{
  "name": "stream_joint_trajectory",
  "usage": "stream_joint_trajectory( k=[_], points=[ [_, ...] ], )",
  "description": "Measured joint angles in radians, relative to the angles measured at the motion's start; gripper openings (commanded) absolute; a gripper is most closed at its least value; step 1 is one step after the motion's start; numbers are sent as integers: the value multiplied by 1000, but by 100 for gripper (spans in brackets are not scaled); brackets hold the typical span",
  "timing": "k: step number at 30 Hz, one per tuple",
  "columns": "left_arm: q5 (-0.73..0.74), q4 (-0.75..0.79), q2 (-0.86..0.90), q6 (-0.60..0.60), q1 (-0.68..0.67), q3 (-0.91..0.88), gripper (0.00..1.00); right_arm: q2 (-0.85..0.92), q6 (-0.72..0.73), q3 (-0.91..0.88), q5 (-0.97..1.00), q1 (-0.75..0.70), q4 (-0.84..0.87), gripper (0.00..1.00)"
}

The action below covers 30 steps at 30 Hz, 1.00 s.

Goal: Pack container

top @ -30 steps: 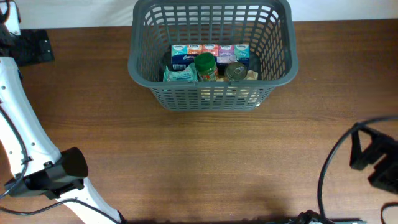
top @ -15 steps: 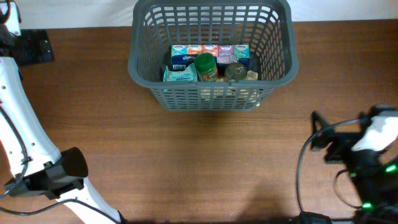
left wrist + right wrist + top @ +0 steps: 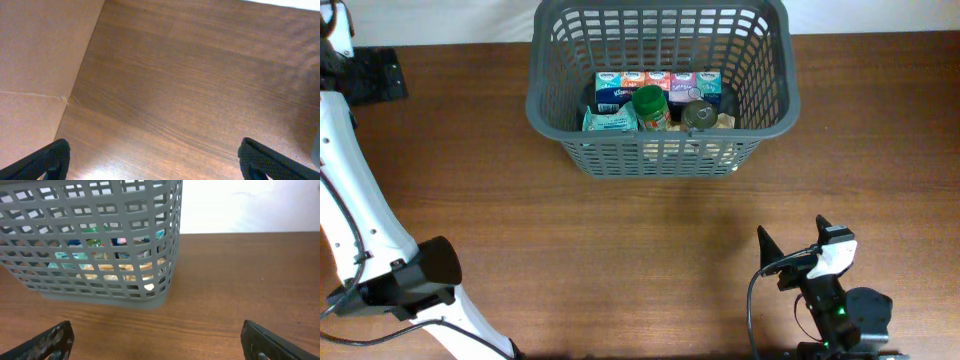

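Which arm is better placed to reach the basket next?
Right. The right pincer, open, faces the basket directly across the table. The left pincer, also open, looks down at table only, with no basket in its view.

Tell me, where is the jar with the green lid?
In the overhead view, the green-lidded jar stands inside the grey basket, near its front wall, between a tissue pack and the tin can.
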Motion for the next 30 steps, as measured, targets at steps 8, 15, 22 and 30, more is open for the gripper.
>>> stream_joint_trajectory(
  k=[8,15,22,30],
  points=[
    [0,1,0,0,0,0,99,-6,0,-12,5,0,-44,99],
    [0,1,0,0,0,0,100,-6,0,-12,9,0,-106,99],
    [0,1,0,0,0,0,99,-6,0,-12,9,0,-131,99],
    [-1,6,-24,0,-10,-43,99,-6,0,-12,9,0,-131,99]
  ],
)
